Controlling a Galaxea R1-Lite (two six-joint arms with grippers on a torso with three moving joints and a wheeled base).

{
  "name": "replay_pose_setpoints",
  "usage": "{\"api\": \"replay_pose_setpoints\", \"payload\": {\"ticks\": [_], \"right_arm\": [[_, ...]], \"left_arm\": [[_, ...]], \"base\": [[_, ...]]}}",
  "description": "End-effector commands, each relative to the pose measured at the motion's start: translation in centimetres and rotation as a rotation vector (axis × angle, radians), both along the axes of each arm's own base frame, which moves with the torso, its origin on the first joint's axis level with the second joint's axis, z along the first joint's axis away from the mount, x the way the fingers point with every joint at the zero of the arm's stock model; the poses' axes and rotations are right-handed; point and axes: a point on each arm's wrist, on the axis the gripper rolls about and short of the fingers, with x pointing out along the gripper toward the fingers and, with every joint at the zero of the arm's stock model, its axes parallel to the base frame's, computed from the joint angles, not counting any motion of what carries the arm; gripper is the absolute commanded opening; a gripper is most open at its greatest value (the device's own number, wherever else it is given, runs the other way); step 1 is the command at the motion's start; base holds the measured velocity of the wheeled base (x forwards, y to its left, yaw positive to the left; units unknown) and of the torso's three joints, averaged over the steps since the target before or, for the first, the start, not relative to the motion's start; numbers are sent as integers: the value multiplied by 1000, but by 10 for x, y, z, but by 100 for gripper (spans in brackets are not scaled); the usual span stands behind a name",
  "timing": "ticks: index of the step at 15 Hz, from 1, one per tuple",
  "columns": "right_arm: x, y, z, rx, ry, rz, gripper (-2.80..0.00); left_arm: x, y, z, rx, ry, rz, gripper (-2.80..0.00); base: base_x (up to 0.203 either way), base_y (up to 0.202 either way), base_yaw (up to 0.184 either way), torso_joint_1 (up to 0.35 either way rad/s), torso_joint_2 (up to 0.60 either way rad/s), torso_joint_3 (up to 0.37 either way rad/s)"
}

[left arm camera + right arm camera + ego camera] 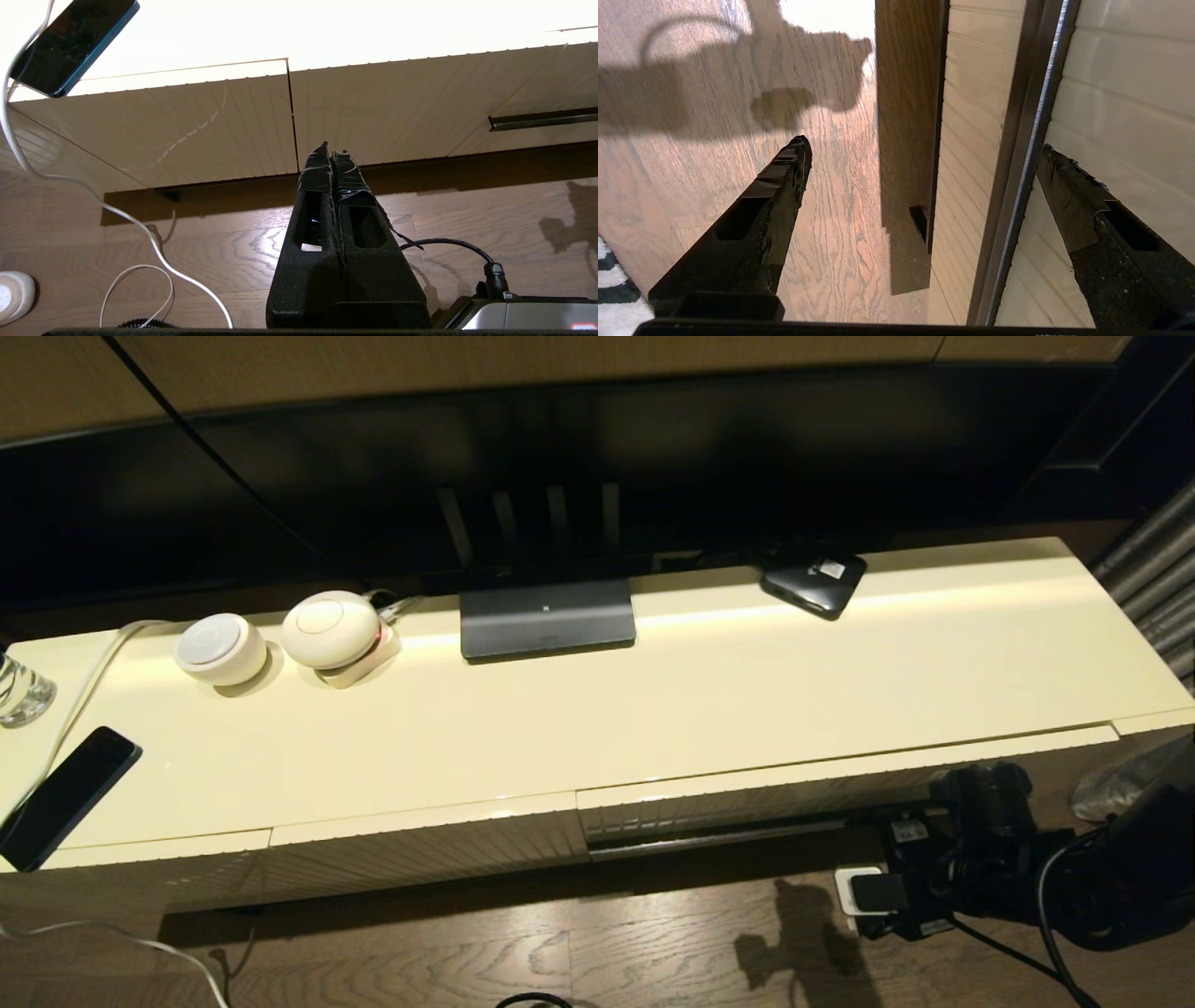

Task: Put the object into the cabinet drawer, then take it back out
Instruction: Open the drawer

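- The right gripper (pixel 924 158) hangs low at the front of the cabinet with its jaws spread wide; one black, tape-wrapped finger (pixel 784 172) shows over the wooden floor, the other (pixel 1069 191) against the ribbed cream front.
- Between those fingers runs the dark lower strip (pixel 1017 177) of the cabinet drawer (pixel 840 784), a wide, shallow, glossy cream drawer with a finely ribbed front; nothing is held in the jaws.
- In the head view the right arm (pixel 980 849) sits just beside the drawer's right part, low over the brown wood-grain floor (pixel 560 952).
- The left gripper (pixel 332 154) is pressed closed, its two black fingers together, empty, pointing toward the narrower ribbed cream front panel (pixel 187 126) from above the floor.
- The black folding umbrella cannot be seen in any view; whether it lies inside the drawer cannot be told.
- On the glossy cream cabinet top (pixel 747 691) rest a flat black box with a white label (pixel 814 579), a dark grey Wi-Fi router (pixel 547 619), two round white devices (pixel 221 650) (pixel 331 629), and a black smartphone (pixel 65 796) at the left edge.
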Motion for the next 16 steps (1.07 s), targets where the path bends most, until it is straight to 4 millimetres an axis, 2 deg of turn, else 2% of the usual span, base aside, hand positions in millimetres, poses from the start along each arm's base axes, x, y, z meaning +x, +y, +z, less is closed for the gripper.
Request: {"api": "replay_pose_setpoints", "payload": {"ticks": [1, 16], "right_arm": [[5, 1, -4, -6, 0, 6, 0], [21, -7, -12, -4, -16, -21, 0]], "left_arm": [[0, 0, -1, 0, 6, 1, -280], [0, 0, -1, 0, 6, 1, -280]], "base": [[0, 0, 0, 0, 0, 0], [0, 0, 0, 0, 0, 0]]}}
